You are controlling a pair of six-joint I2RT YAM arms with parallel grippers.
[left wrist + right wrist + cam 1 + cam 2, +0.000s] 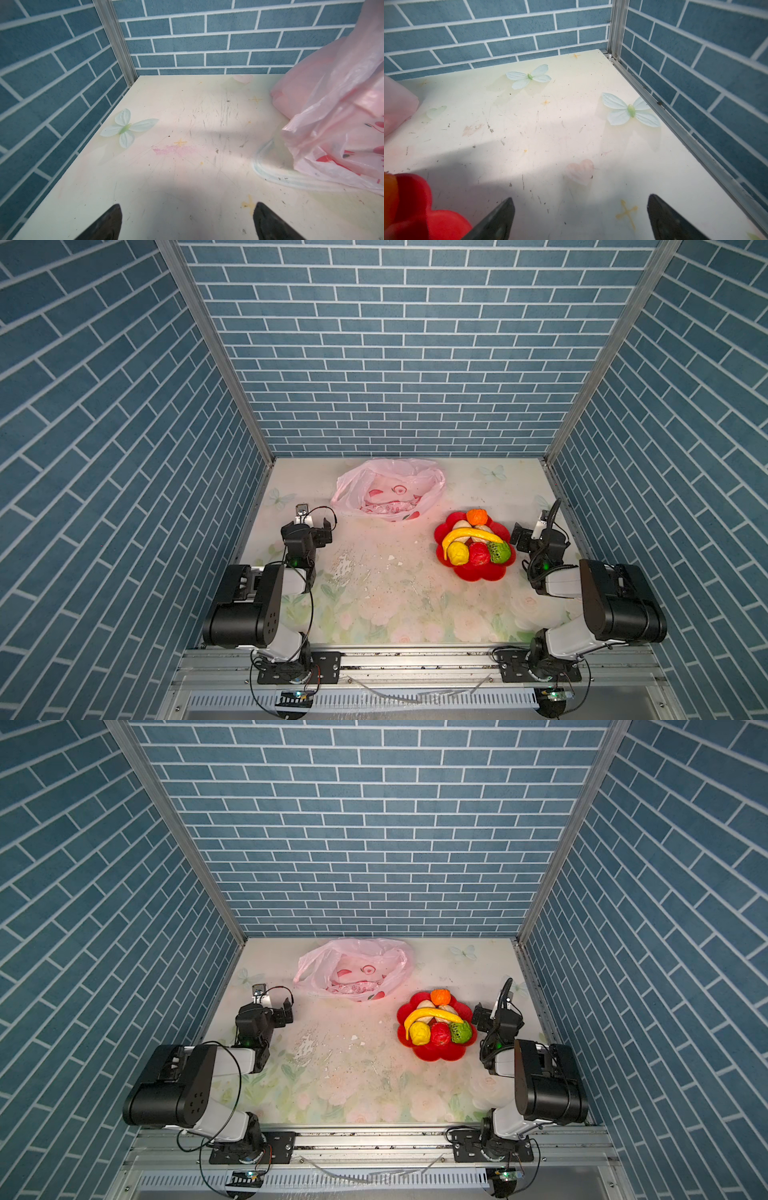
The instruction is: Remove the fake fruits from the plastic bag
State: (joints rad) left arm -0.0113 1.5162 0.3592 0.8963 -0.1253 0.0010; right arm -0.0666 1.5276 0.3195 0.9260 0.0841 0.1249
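The left fingers (320,531) and right fingers (519,536) are wide open and hold nothing. The fake fruits (473,545) sit piled in the red dish (478,574), outside the plastic bag (388,489); a bump could roll one off

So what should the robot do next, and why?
Probably just stop, arms parked. Seven fake fruits seem piled on the red dish, and the plastic bag lies slack and open, with only its printed pictures showing inside. The left gripper and right gripper are open and empty.
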